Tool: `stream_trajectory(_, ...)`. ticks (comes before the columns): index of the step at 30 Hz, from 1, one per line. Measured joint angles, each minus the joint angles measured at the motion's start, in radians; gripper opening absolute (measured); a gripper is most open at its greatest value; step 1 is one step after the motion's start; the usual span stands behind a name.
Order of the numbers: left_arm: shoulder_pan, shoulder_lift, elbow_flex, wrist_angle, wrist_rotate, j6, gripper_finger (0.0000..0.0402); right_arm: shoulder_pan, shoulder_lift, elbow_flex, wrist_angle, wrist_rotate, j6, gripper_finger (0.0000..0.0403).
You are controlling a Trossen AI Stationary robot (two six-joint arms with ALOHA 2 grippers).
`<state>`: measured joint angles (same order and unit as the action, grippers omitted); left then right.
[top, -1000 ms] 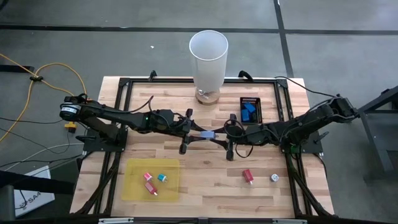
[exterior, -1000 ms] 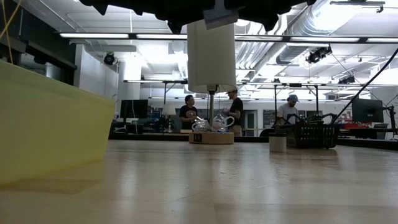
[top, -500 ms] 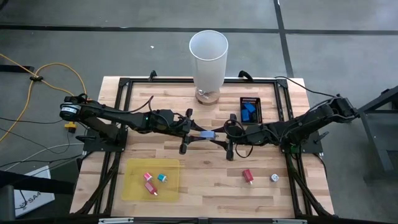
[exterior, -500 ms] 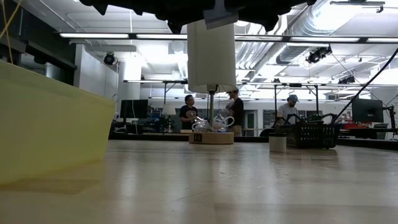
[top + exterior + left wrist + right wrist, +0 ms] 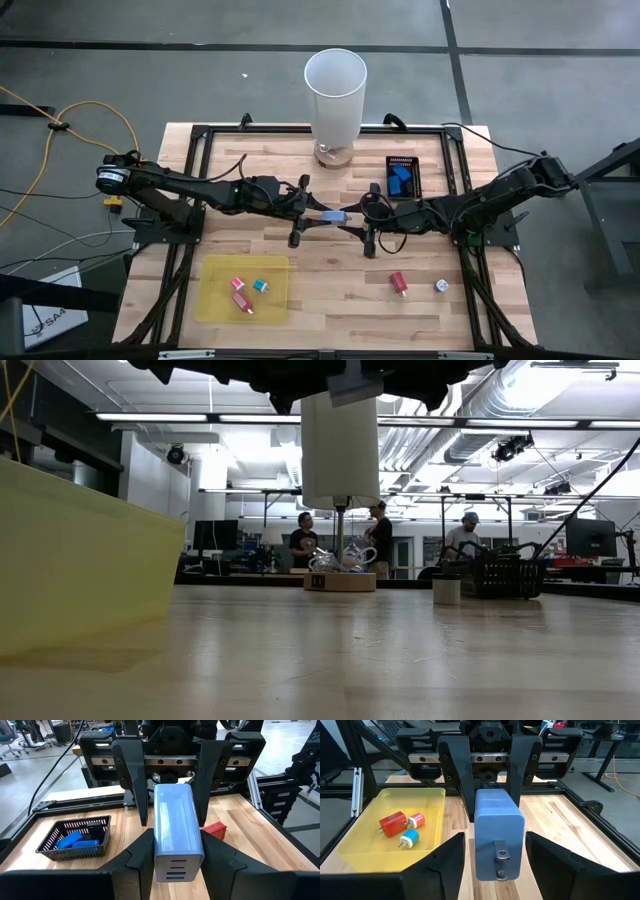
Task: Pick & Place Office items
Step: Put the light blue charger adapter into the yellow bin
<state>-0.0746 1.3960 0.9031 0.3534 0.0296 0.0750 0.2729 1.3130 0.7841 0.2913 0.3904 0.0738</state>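
My bench (image 5: pixel 330 275) is pale wood in jointed strips, smooth with a soft sheen. The block (image 5: pixel 175 830) at my left hand (image 5: pixel 172 852) looks like smooth, faintly glossy light-blue plastic; my fingers (image 5: pixel 137 860) are matt black plastic. The tray (image 5: pixel 427 842) is translucent yellow plastic, the basket (image 5: pixel 75 837) black mesh.

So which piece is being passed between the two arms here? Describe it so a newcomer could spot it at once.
Start at the tall white cylinder at the table's far edge and come straight toward the table's middle, where the two arms meet. The pale blue block sits between the left gripper and the right gripper. It is the only piece held off the table, in the left fingers.
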Motion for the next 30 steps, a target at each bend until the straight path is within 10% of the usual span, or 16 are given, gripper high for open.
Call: stream_trajectory(30, -0.003, 0.0, 0.0, -0.005, -0.001, 0.0, 0.0122, 0.024, -0.006, 0.0, -0.21, -0.002, 0.091, 0.0194)
